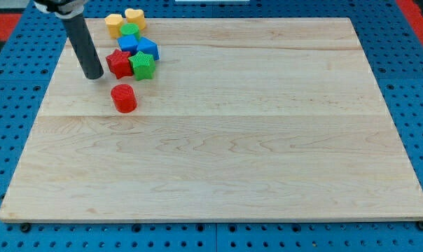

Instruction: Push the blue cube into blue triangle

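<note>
Seven small blocks are sitting bunched in the upper left of the frame on the wooden board (218,154), and my tip (94,75) is moving low over the board just to the view's left of them. The rod has no jaws to part or close; it is leaning down from the view's top left, and its end is just beside the red star (118,64), though contact cannot be told.

The blue cube (128,44) is lying in the middle of the cluster, touching the blue triangle (148,48) on its right. Its edges are running slightly askew to the board's edges; no long axis can be made out. The triangle's pointing direction is too small to read.

A green cylinder (129,30) is sitting just above the cube, with a yellow block (113,24) and a yellow heart (135,17) at the board's top edge. A green star (142,65) is pressing against the red star, below the blue pair. A red cylinder (124,98) is standing apart, lower down.

Wide bare board is stretching to the right and bottom of the frame.
</note>
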### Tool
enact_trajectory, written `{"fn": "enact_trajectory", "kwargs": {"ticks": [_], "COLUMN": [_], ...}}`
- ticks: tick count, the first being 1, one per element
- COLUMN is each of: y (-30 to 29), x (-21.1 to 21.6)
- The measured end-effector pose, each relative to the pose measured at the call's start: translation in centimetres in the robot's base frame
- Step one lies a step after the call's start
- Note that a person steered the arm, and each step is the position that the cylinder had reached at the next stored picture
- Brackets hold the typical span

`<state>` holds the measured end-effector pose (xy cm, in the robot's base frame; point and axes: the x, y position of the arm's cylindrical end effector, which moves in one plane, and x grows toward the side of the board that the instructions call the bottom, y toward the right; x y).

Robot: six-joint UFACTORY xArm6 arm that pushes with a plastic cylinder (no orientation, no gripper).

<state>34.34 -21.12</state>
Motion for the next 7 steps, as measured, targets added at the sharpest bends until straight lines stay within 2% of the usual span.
{"fn": "enact_trajectory", "kwargs": {"ticks": [1, 2, 5, 7], "y": [-1.2, 1.3, 3.4, 12.0], "x": [-2.4, -3.6, -6.1, -6.3]}}
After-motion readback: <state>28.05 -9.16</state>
